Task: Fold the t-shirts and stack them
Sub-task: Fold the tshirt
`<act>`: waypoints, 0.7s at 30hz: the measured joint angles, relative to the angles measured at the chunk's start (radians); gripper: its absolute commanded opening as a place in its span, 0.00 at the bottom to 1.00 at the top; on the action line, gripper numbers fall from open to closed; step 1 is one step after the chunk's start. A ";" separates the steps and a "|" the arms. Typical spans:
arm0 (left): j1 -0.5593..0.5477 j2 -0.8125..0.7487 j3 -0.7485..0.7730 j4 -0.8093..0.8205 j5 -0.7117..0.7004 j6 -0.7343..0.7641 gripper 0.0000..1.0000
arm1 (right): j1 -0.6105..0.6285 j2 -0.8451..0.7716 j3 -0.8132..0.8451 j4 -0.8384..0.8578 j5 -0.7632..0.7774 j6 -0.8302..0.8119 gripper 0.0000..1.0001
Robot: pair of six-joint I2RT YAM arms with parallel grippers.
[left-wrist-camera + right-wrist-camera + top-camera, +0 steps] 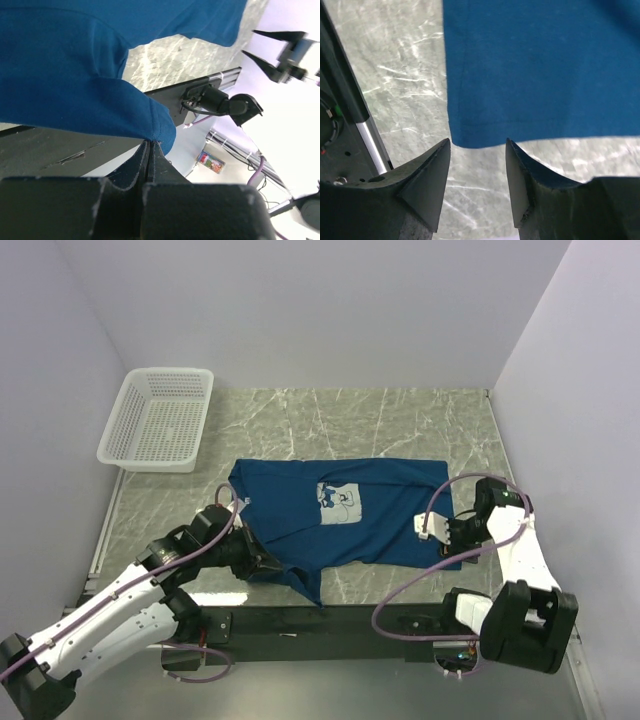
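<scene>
A dark blue t-shirt (385,510) lies spread on the marble counter (400,420), chest up, its pale square print (340,503) near the shirt's middle. At the shirt's near left corner the cloth is pulled into a drooping point that reaches the dark front rail.

The left end effector (262,562) sits at that near left corner. In its wrist view the two fingers (142,162) are clenched together with no gap, and a rolled fold of the shirt's blue hem is pinched at their tips, so it is grasping the t-shirt.

The right end effector (477,145) is at the shirt's near right corner. Its fingers (430,170) stand released, spread moderately wide, and the hemmed corner of the shirt lies just beyond the tips, in line with the gap. Nothing is held between them; whether the tips touch the cloth cannot be told.

A white mesh basket (160,420) stands beyond the shirt's far left corner, apart from it.
</scene>
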 measured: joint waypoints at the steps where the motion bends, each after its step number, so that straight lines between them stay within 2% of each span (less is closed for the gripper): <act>1: 0.007 -0.005 -0.001 0.002 0.005 0.005 0.00 | 0.000 0.021 -0.001 0.000 0.003 -0.012 0.53; 8: 0.064 -0.014 -0.017 0.001 0.048 0.058 0.00 | 0.008 0.057 -0.082 0.053 0.027 -0.040 0.46; 14: 0.112 -0.017 -0.017 -0.008 0.068 0.109 0.00 | 0.029 0.078 -0.172 0.163 0.055 0.007 0.39; 21: 0.130 -0.020 -0.017 -0.032 0.080 0.132 0.00 | 0.029 0.109 -0.165 0.261 0.068 0.080 0.38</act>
